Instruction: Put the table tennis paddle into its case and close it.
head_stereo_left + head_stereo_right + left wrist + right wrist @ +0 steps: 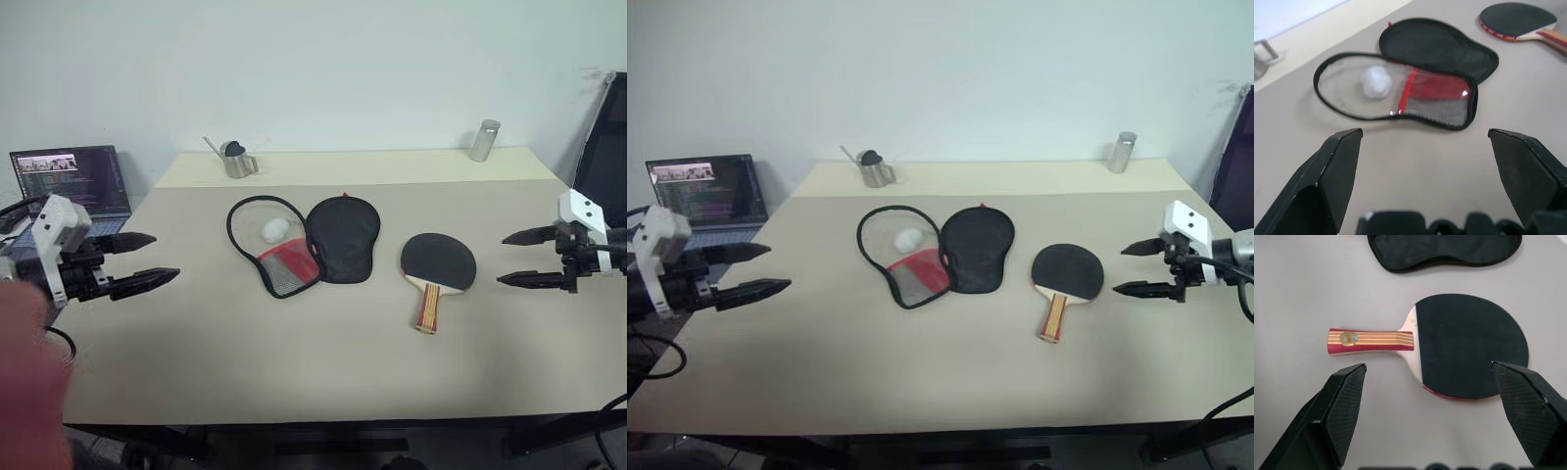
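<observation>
The table tennis paddle point(437, 262) lies flat on the table, right of centre, black face up and striped handle toward the front edge; it also fills the right wrist view point(1464, 345). The case point(304, 242) lies unzipped and spread open at the table's middle, black half on the right, mesh and red half on the left with a small white ball point(275, 229) in it. My left gripper point(147, 262) hovers open over the table's left side, well apart from the case. My right gripper point(517, 259) hovers open just right of the paddle, empty.
A metal cup point(236, 161) and a metal cylinder point(483, 140) stand along the table's far edge. A laptop point(73, 181) sits off the table's left side. A blurred hand point(24, 372) shows at the lower left. The table point(294, 352) has bare room in front.
</observation>
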Tool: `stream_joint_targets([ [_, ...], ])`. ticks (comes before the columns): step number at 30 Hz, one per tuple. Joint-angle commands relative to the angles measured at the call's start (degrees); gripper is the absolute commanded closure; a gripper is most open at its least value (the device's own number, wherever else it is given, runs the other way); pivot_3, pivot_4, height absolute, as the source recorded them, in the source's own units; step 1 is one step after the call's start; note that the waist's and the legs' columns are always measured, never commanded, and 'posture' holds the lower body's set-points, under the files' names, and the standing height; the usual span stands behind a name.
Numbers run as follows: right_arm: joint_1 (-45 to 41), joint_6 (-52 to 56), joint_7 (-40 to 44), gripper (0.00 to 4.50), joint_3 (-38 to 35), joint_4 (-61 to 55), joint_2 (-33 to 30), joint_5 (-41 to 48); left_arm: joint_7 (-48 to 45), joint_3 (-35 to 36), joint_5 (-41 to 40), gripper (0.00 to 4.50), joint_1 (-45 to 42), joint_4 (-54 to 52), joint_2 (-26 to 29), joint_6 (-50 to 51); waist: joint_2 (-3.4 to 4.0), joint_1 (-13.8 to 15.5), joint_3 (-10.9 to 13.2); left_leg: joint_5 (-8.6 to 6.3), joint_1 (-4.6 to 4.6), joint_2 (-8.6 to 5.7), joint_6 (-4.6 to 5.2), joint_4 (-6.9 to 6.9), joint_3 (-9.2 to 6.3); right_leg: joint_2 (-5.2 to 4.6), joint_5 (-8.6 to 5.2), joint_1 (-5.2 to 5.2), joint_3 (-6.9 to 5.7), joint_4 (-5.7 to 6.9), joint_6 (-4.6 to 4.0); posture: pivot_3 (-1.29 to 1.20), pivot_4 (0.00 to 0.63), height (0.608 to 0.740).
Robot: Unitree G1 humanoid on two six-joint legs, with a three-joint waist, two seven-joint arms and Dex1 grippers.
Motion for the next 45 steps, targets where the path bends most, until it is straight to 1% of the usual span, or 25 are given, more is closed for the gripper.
stream_joint_targets([
  [1,-2.9,-1.4,0.4,0.03,-0.4,0.8,-0.2,-0.3,0.3,4.0,-1.3,0.0,1.4,-3.3,1.9,1.0,0.0,0.0,0.0,0.0,0.0,0.0,0.0,0.0,0.01,0.0,0.0,0.0,0.01,0.0,0.0,0.0,0.15,0.74],
  [5,-5.0,-3.0,0.6,0.03,1.3,3.7,1.4,-1.6,0.1,5.8,-2.6,0.0,4.3,-5.7,1.0,2.5,-0.01,-0.1,0.0,-0.01,0.01,0.01,0.0,-0.01,0.02,0.0,0.0,0.0,0.02,-0.02,0.0,0.0,0.15,0.74],
  [7,-6.1,-3.6,0.7,0.03,1.7,5.1,1.7,-2.0,2.0,3.9,-1.9,0.0,2.5,-4.7,-0.1,2.1,-0.02,0.0,0.0,0.0,0.0,0.01,0.0,-0.01,0.01,0.0,0.0,0.0,0.0,-0.02,0.0,0.0,0.15,0.74],
  [8,-6.4,-3.8,0.8,0.03,1.7,5.3,1.9,-2.2,4.0,1.9,-0.9,0.0,0.1,-3.0,-1.1,1.6,-0.01,0.0,0.0,0.0,0.01,0.01,0.0,-0.01,0.02,0.0,0.0,0.0,0.0,-0.01,0.0,0.0,0.15,0.74],
  [11,-4.9,-3.3,0.6,0.03,0.8,3.0,1.5,-1.7,16.2,-5.5,5.2,0.0,-11.1,4.4,-8.4,1.8,0.02,1.0,0.0,0.0,0.08,-0.03,-0.01,0.02,-0.05,-0.02,0.0,0.15,-0.09,0.03,0.0,0.0,0.15,0.74],
  [14,-2.3,-1.7,-0.4,0.03,-1.0,-0.6,1.0,-0.3,25.8,-9.5,7.4,0.0,-18.6,8.7,-16.8,8.1,-0.03,1.8,0.0,0.01,0.15,-0.08,-0.02,0.08,-0.07,-0.02,0.02,0.24,-0.1,0.1,0.03,0.0,0.15,0.74],
  [18,1.5,0.9,-2.2,0.03,-3.2,-5.8,0.4,1.1,34.9,-11.8,8.8,0.0,-23.3,13.1,-24.4,15.4,-0.18,1.6,0.1,0.01,-0.11,-0.1,-0.02,0.19,-0.06,-0.02,0.02,0.0,-0.03,0.07,0.08,0.0,0.15,0.74],
  [21,3.9,2.5,-3.2,0.03,-4.7,-8.9,-0.7,2.2,38.3,-12.4,9.2,0.0,-25.2,15.3,-27.8,17.9,-0.29,1.2,0.1,0.03,-0.66,-0.1,-0.04,0.23,0.09,-0.03,0.03,-0.72,0.04,0.24,0.08,0.0,0.15,0.74],
  [24,6.3,4.1,-4.4,0.03,-6.3,-11.6,-1.8,3.0,42.5,-12.5,9.8,0.0,-27.1,19.7,-31.6,19.0,-0.29,1.3,0.1,0.03,-0.74,-0.09,-0.05,0.23,0.24,-0.04,0.03,-0.95,0.03,0.35,0.08,0.0,0.15,0.74],
  [28,8.4,5.7,-5.3,0.03,-8.0,-14.1,-2.9,4.1,43.8,-13.9,10.5,0.0,-28.3,22.7,-35.4,18.7,-0.3,1.3,0.1,0.03,-0.68,-0.1,-0.05,0.26,0.3,-0.04,0.04,-0.88,0.07,0.4,0.08,0.0,0.15,0.74],
  [30,9.0,6.4,-6.0,0.03,-8.6,-15.2,-3.2,4.4,44.6,-14.2,10.4,0.0,-29.3,24.7,-38.6,18.1,-0.32,1.7,0.1,0.03,-0.66,-0.11,-0.05,0.29,0.27,-0.04,0.04,-0.84,0.05,0.4,0.08,0.0,0.15,0.74],
  [33,9.4,6.8,-6.6,0.03,-9.0,-15.7,-3.4,4.7,44.9,-14.8,11.4,0.0,-30.4,26.8,-41.6,16.3,-0.31,2.4,0.1,0.04,-0.57,-0.14,-0.05,0.3,0.23,-0.09,0.06,-0.67,0.03,0.39,0.12,0.0,0.15,0.74],
  [37,9.8,7.2,-7.4,0.03,-9.2,-16.5,-3.6,5.2,45.1,-14.7,12.0,0.0,-32.2,29.0,-44.1,14.3,-0.31,3.3,0.1,0.05,-0.57,-0.17,-0.06,0.33,0.18,-0.11,0.07,-0.6,0.02,0.37,0.14,0.0,0.15,0.74],
  [44,10.1,7.6,-8.1,0.03,-9.4,-17.2,-3.8,5.6,47.0,-12.1,11.3,0.0,-34.8,32.9,-46.6,12.5,-0.32,3.4,0.1,0.05,-0.54,-0.21,-0.06,0.39,0.04,-0.14,0.08,-0.4,-0.03,0.3,0.16,0.0,0.15,0.74],
  [45,10.1,7.6,-8.1,0.01,-9.5,-17.2,-3.8,5.6,47.1,-11.8,11.2,0.17,-35.0,33.3,-46.8,12.2,-0.32,3.4,0.1,0.05,-0.54,-0.21,-0.06,0.39,0.04,-0.14,0.08,-0.39,-0.03,0.29,0.16,0.0,0.15,0.74],
])
